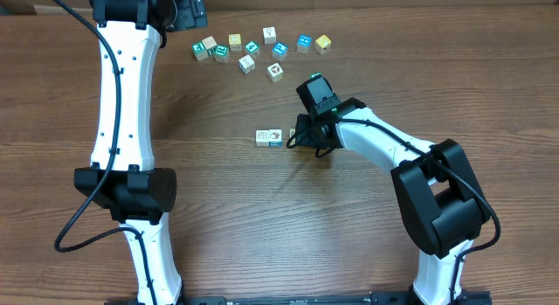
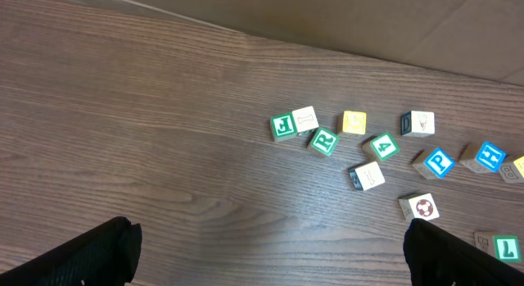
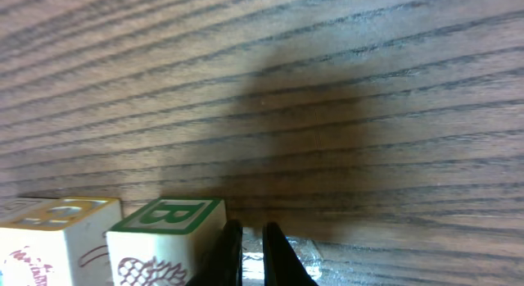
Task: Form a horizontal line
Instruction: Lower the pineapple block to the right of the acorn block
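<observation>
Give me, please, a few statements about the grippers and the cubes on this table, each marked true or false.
1. The left gripper is open and empty. True.
2. The right gripper stands wide open. False: its fingers are almost together.
3. A green-edged B cube sits right beside the right gripper's fingers. True.
4. The loose cubes lie by the arm bases. False: they lie at the far side of the table, near the left gripper.
</observation>
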`<state>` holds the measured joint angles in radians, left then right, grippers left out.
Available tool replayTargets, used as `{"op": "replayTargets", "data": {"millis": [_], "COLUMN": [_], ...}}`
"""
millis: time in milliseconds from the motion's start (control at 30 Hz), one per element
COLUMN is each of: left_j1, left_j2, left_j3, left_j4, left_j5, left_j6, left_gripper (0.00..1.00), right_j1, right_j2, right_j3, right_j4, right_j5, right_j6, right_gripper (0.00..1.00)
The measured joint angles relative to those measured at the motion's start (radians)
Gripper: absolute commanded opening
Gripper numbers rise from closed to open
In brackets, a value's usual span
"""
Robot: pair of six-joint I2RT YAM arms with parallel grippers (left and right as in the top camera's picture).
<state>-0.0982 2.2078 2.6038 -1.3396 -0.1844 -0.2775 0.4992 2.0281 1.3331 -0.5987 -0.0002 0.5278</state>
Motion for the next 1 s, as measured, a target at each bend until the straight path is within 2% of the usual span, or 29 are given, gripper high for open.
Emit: {"op": "replayTargets", "data": {"millis": [1000], "left_j1": [0.0], "left_j2": [0.0], "left_j3": [0.0], "left_j4": [0.0], "left_j5": [0.0], "left_j6": [0.0], "left_gripper": [1.0], "right_j1": [0.04], "right_j2": [0.004], "right_j3": [0.0], "right_j4": [0.054], "right_j5": [-0.023], "right_j6": [-0.026], "right_gripper": [0.04]}}
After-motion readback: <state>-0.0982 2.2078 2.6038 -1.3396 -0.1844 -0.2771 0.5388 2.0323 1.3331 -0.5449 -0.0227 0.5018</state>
